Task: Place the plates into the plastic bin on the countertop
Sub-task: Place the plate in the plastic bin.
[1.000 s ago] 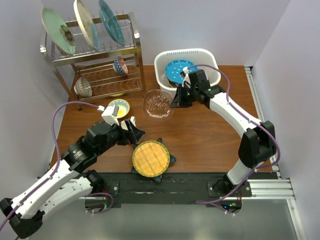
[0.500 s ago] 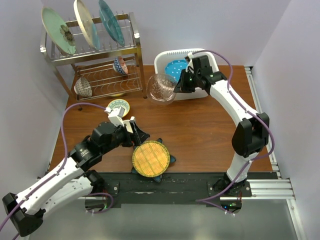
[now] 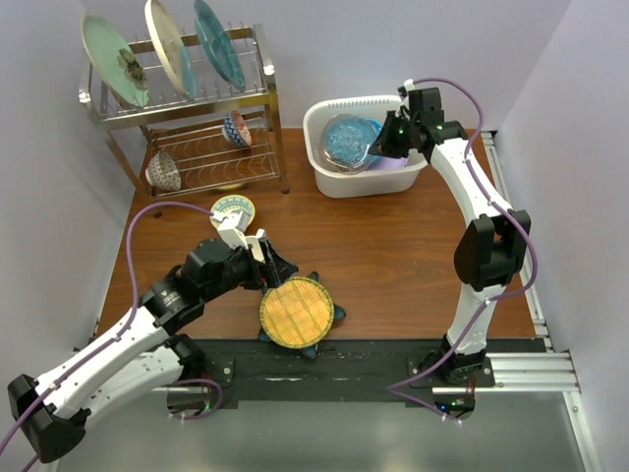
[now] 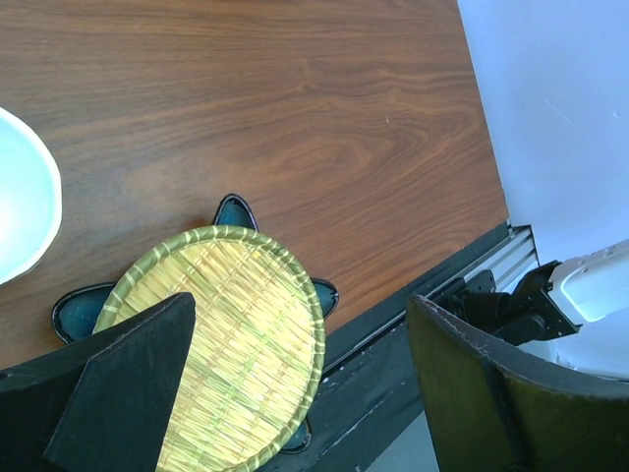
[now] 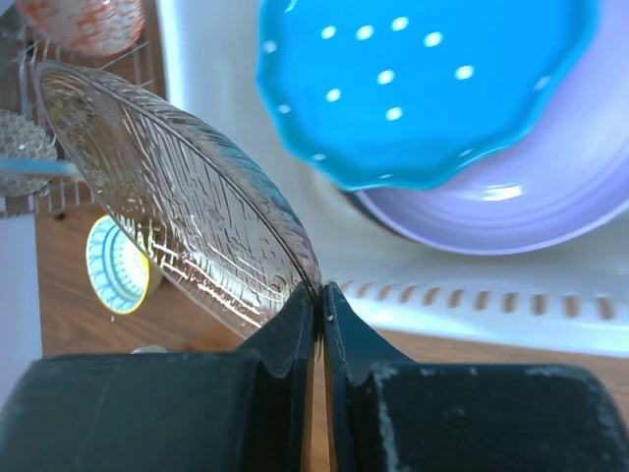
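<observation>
The countertop [image 3: 393, 246] is reddish-brown wood with a black front edge, and pale walls close it at the back and on both sides. In the upper left of the top view stands a steel rack [image 3: 260, 98]. On its top shelf three plates stand on edge: a mint plate [image 3: 113, 59], a cream plate [image 3: 167, 44] and a dark teal plate [image 3: 218, 44]. Two small bowls [image 3: 236, 128] lie on the lower shelf. One more small bowl [image 3: 233, 208] sits on the wood just below the rack.

The white bin [image 3: 364, 182] is at the upper centre of the countertop. Inside it a blue dotted plate [image 5: 423, 79] leans on a lavender plate [image 5: 531, 206]. The right gripper [image 5: 314, 290] has its fingers pressed together on the rim of a clear glass plate [image 5: 177, 197] with a ribbed pattern. The plate is tilted and hangs over the bin, above the blue one. Whether it touches the blue plate, I cannot tell.

At the lower centre, near the front edge, an amber plate [image 3: 296, 312] with a woven look lies on a teal star plate [image 3: 337, 315], whose points show around it. The left gripper [image 3: 270, 265] is high above the countertop, by the amber plate's upper left edge in the top view, its fingers wide apart and holding nothing.
</observation>
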Action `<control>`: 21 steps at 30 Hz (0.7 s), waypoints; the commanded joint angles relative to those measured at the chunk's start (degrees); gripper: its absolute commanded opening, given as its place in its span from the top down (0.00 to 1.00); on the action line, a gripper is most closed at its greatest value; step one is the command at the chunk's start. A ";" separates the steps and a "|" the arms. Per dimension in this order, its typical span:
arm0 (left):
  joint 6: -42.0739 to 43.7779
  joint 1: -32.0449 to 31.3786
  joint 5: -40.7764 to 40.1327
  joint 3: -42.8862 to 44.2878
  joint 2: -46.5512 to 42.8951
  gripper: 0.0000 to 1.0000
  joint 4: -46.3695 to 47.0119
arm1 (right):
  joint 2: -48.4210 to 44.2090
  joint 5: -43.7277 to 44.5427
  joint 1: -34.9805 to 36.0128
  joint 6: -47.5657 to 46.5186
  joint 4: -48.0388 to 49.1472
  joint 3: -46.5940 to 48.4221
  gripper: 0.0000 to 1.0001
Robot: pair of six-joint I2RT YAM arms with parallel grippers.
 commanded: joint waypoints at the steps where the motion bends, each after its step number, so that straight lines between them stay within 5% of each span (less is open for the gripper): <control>1: -0.24 -0.17 1.71 -0.45 1.17 0.07 5.04 | 2.26 -1.65 -1.57 1.48 1.64 4.19 1.00; 21: -0.24 -0.87 1.45 -0.19 4.25 0.07 6.19 | 16.50 -4.90 -5.88 7.64 4.02 18.78 1.00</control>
